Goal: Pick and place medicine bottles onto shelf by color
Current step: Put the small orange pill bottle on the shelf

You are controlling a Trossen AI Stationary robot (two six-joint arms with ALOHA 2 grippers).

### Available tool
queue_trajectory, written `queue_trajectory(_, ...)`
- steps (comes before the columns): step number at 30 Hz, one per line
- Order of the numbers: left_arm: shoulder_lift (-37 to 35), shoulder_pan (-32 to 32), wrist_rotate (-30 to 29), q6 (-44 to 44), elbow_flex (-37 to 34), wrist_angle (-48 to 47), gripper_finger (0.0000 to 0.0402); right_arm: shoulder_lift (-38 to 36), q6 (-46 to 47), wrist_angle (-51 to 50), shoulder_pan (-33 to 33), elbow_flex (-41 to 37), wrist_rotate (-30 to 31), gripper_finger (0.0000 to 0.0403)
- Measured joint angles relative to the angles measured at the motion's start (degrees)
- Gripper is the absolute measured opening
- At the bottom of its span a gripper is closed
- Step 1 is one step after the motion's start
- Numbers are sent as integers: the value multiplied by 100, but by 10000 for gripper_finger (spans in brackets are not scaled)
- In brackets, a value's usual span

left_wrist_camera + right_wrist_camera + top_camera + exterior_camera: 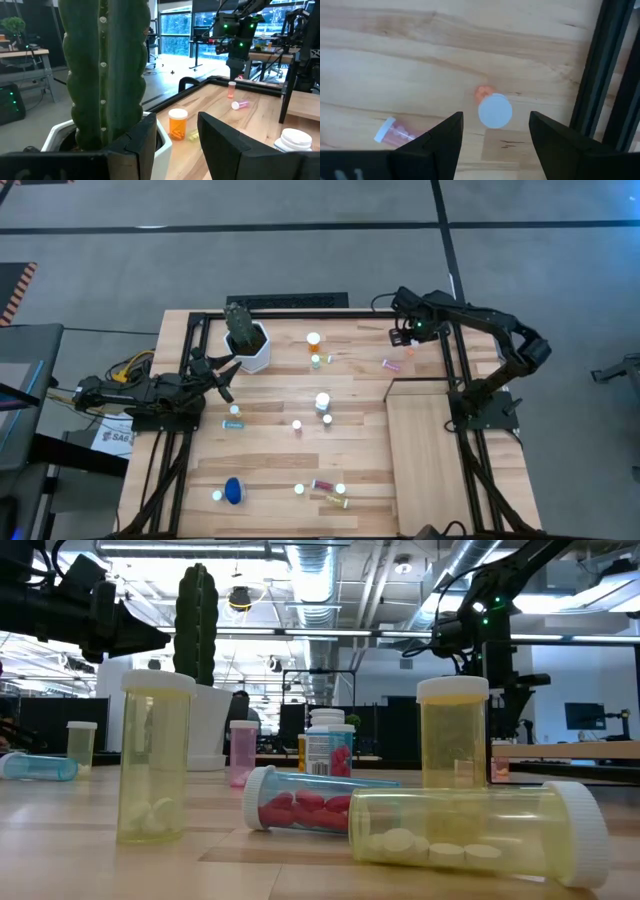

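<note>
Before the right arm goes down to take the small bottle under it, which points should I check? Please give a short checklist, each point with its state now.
1. Right gripper fingers apart: ok, open.
2. White-capped bottle lies between the finger lines: ok, nearly centred in the right wrist view.
3. Bottle upright: ok, cap faces up.
4. Pink bottle lying nearby is out of the fingers' path: cannot tell.
5. Shelf has bare room: ok.
6. Left gripper is away, by the cactus pot: ok.

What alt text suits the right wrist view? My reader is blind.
The right claw, open, hangs over a standing white-capped vial on the table. A pink vial lies beside it.
</note>
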Motion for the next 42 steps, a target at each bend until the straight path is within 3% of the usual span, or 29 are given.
queue_trajectory(16, 0, 1, 0, 0, 1, 0, 135, -2, 338, 53, 190, 0, 282, 249)
queue_trajectory(26, 0, 2, 1, 0, 1, 1, 135, -2, 430, -228, 347, 0, -245, 249)
queue_trajectory(31, 0, 0, 0, 0, 0, 2, 135, -2, 822, -237, 579, 0, -45, 249)
queue_trajectory(42, 0, 0, 0, 0, 0, 0, 135, -9, 847, 100, 261, -361, -184, 249)
